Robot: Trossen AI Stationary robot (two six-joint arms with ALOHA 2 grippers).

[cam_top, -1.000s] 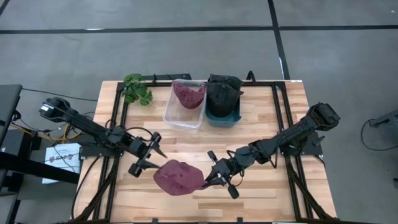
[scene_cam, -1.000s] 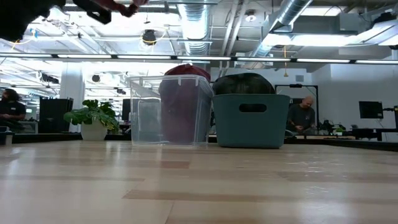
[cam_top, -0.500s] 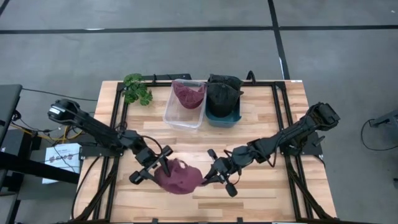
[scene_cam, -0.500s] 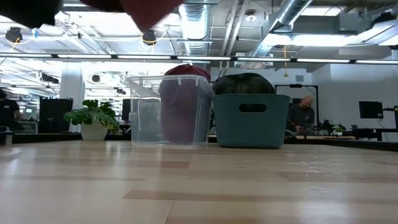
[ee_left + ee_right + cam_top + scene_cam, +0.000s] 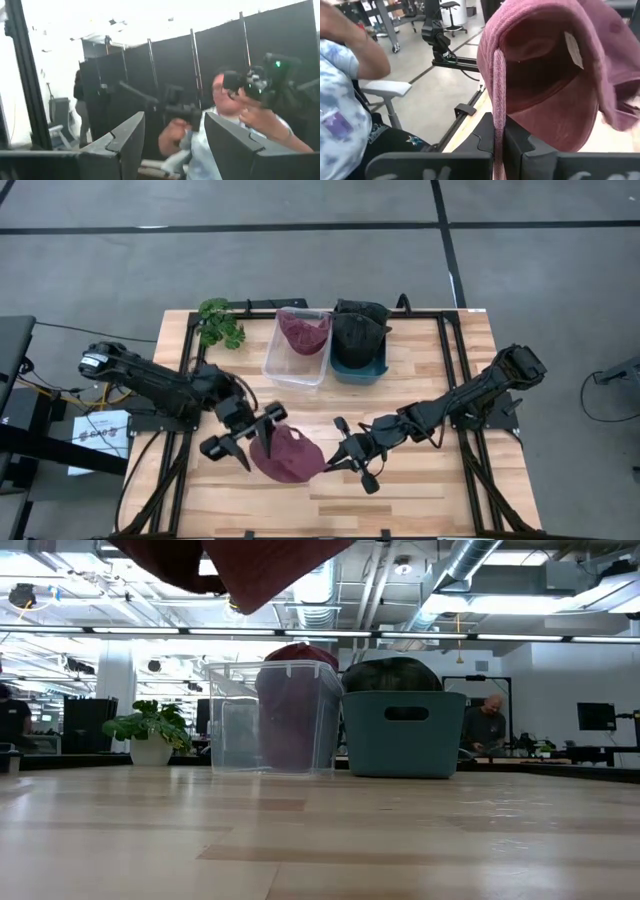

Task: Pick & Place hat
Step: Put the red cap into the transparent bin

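While the maroon hat [image 5: 285, 457] is off the desk [image 5: 430, 380] w/ its brim pinched in your right tool [image 5: 341, 462], the pick looks done but the place isn't. In the right wrist view the hat [image 5: 555, 80] hangs open side toward the cam, brim running down between the two dark fingers [image 5: 517, 140], which are closed narrow on it. The low view shows the hat's underside [image 5: 250, 565] at the pic's top edge, clear of the desk surface [image 5: 320, 840], so it's airborne, near the front-middle of the desk.

Your left tool [image 5: 246, 442] sits just beside the hat's left edge, fingers about half open, holding nothing; the left wrist view looks into the room past them, no cloth between them.

Behind, well apart from the hat: clear bin [image 5: 298, 346] w/ a maroon hat already in it, and just beside it a teal bin [image 5: 358, 345] w/ a dark hat. A plant [image 5: 220, 322] sits at the back-left corner.

Judging by colour, the clear bin is prob. the target. What's left, as far as you can tell: carry the hat back over that bin, lower, let go, and pull both arms clear.
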